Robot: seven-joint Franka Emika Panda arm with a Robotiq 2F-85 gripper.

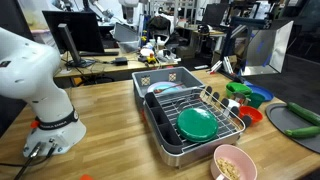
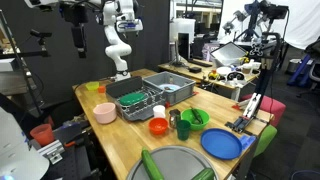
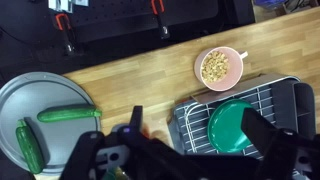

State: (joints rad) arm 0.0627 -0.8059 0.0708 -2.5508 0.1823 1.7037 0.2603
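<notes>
In the wrist view my gripper (image 3: 198,138) hangs high over the wooden table, jaws wide open with nothing between them. Its dark fingers (image 3: 266,132) frame a round green plate (image 3: 232,122) far below, lying flat on a wire rack (image 3: 192,125) inside a grey dish tub (image 1: 170,100). The plate shows in both exterior views (image 1: 197,123) (image 2: 133,98). A pink bowl (image 3: 220,66) of light-coloured pieces stands on the table beside the tub. My white arm (image 2: 118,45) rises at the table's near left corner in the second exterior view.
A round grey tray (image 3: 28,97) carries two cucumbers (image 3: 68,114). Coloured bowls and plates (image 1: 250,98) sit beside the tub, including a red bowl (image 2: 158,126) and a blue plate (image 2: 222,144). Red clamps (image 3: 65,24) grip the black bench beside the table.
</notes>
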